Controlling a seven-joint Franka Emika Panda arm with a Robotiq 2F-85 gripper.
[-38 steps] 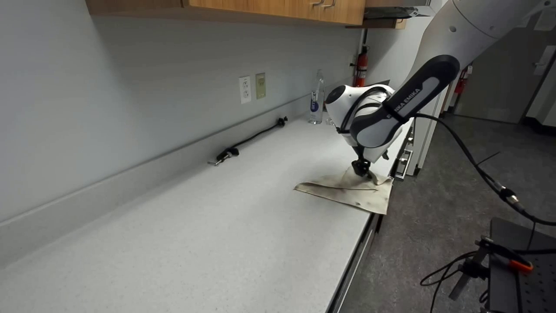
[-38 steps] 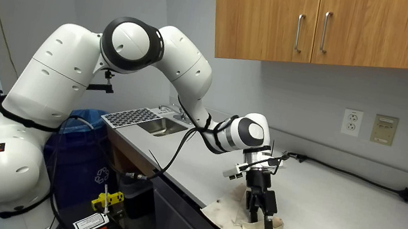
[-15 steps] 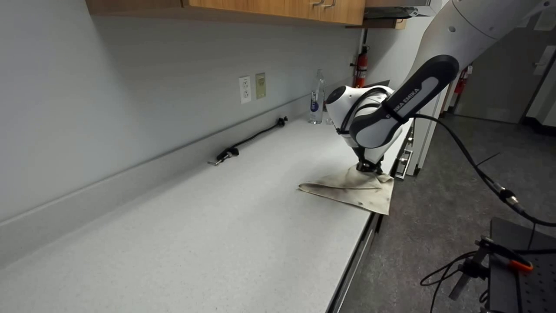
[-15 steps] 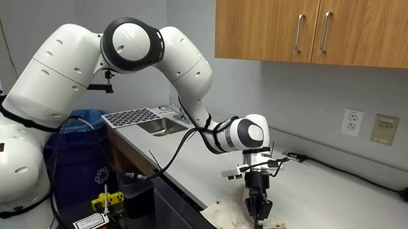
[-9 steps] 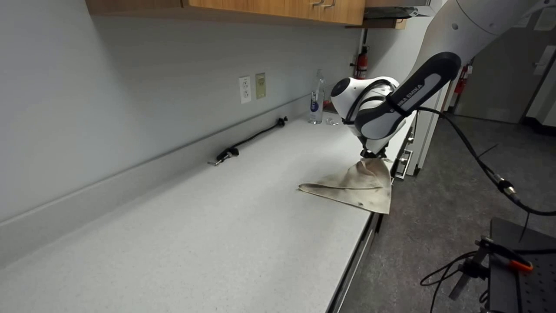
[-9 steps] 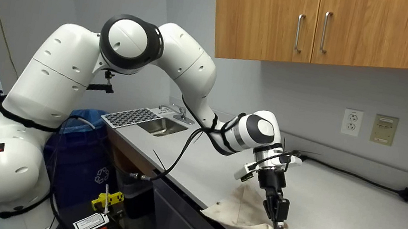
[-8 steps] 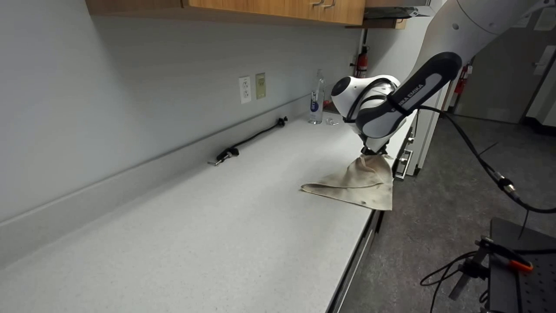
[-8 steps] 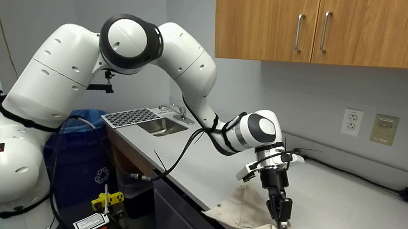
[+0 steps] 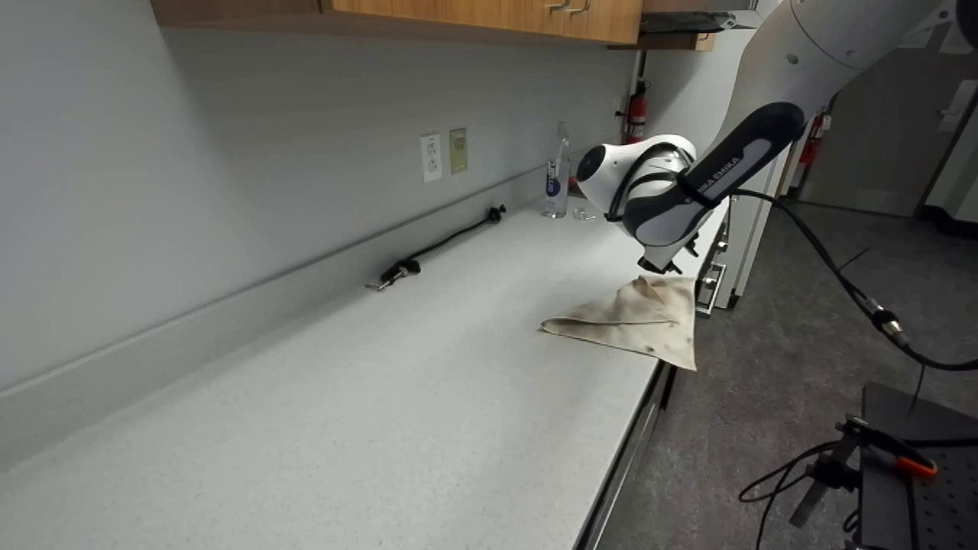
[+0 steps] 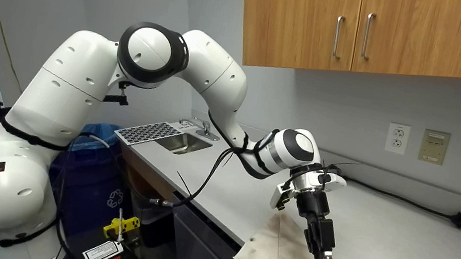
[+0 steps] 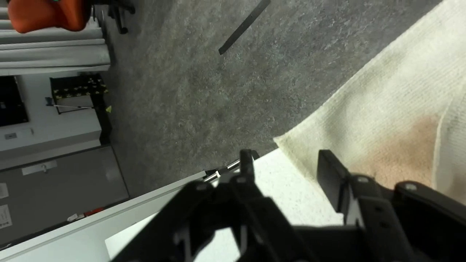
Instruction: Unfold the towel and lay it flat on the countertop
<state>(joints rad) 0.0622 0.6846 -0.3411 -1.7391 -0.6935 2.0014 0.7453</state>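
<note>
The black two-fingered gripper [image 11: 286,160] stands spread. Overhanging the long, speckled grey-white countertop [image 9: 382,397], the thin cream-beige cloth towel [image 9: 634,315] could slide off if tugged.

Exterior views look along the counter [image 9: 367,412] and across to the wall [image 10: 358,104], sharing the towel [image 9: 630,313]. The wrist view, close by, faces the floor [image 11: 182,102].
</note>
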